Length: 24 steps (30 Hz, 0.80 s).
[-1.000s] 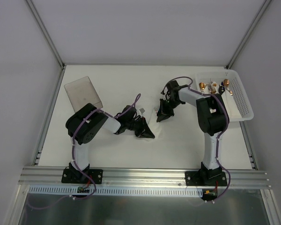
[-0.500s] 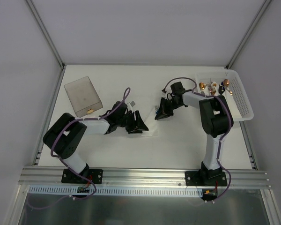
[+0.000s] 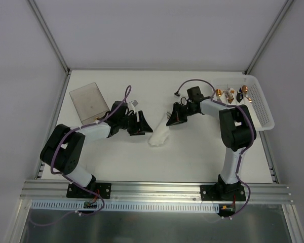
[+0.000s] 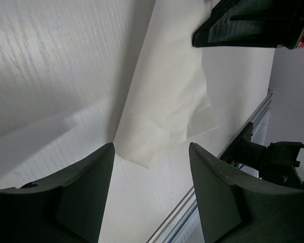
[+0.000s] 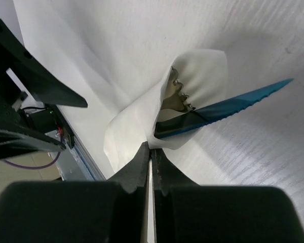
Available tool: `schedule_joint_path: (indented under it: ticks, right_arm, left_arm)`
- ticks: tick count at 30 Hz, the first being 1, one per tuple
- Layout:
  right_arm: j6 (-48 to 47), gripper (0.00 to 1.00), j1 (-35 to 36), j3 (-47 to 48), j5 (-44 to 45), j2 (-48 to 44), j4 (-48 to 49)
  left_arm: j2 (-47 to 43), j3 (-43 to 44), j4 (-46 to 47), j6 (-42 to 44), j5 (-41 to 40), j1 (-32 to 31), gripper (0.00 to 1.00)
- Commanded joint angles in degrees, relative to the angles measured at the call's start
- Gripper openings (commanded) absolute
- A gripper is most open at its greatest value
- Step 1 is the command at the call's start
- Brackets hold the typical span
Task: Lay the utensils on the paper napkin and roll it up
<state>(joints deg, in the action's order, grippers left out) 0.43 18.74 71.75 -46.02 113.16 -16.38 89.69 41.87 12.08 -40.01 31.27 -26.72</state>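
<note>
Paper napkin [image 3: 159, 135] lies crumpled, left end effector [image 3: 143, 124] pulled back.

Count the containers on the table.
2: a translucent box at the table's back left, and a white perforated basket at its back right edge. None seems hidden.

left arm [image 3: 98, 130]: was folded with its elbow raised over the base; now stretched low, elbow swung out to the left.
left gripper [image 3: 143, 124]: has drawn back and leftward off the paper napkin, and now sits just beside its left edge.
paper napkin [image 3: 159, 135]: earlier mostly hidden under the two grippers; now shows as a rumpled, partly rolled bundle.
right gripper [image 3: 174, 118]: has edged slightly away from the bases, at the bundle's far end.
</note>
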Motion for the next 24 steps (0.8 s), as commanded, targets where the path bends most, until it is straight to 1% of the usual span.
schedule_joint_path:
  ticks: [1, 6, 8, 11, 15, 19, 23, 24]
  right_arm:
    - [-4.11, 0.0, -0.28, -0.47, -4.95, -4.88, 1.18]
    - [-6.05, 0.0, -0.37, -1.17, -8.73, -6.63, 1.35]
    - [-6.92, 0.0, -0.37, -1.26, -10.48, -7.25, 1.27]
    - [-7.54, 0.0, -0.37, -1.52, -12.94, -8.4, 1.26]
    - [-8.68, 0.0, -0.37, -1.7, -16.03, -9.63, 1.18]
    - [-9.13, 0.0, -0.37, -1.87, -18.66, -11.56, 0.91]
    - [-9.3, 0.0, -0.29, -1.78, -21.04, -13.14, -0.23]
    - [-9.3, 0.0, -0.29, -1.87, -21.48, -13.84, -0.4]
  left_arm:
    - [1.62, 3.04, 0.05, 3.44, 3.89, 1.93, 0.61]
    - [3.3, 3.84, 4.61, 2.92, 7.13, 4.39, 0.62]
    - [3.21, 3.49, 6.9, 2.83, 9.68, 5.1, 0.62]
    - [2.77, 4.01, 8.14, 4.32, 12.32, 5.36, 0.62]
    - [-0.12, 2.26, 11.82, 5.99, 13.29, 5.45, 0.62]
    - [0.04, 2.6, 14.64, 8.36, 16.71, 5.62, 0.63]
    - [0.83, 2.08, 19.99, 8.02, 18.03, 6.41, 0.64]
    - [1.79, 1.9, 24.01, 7.76, 18.91, 6.68, 0.65]
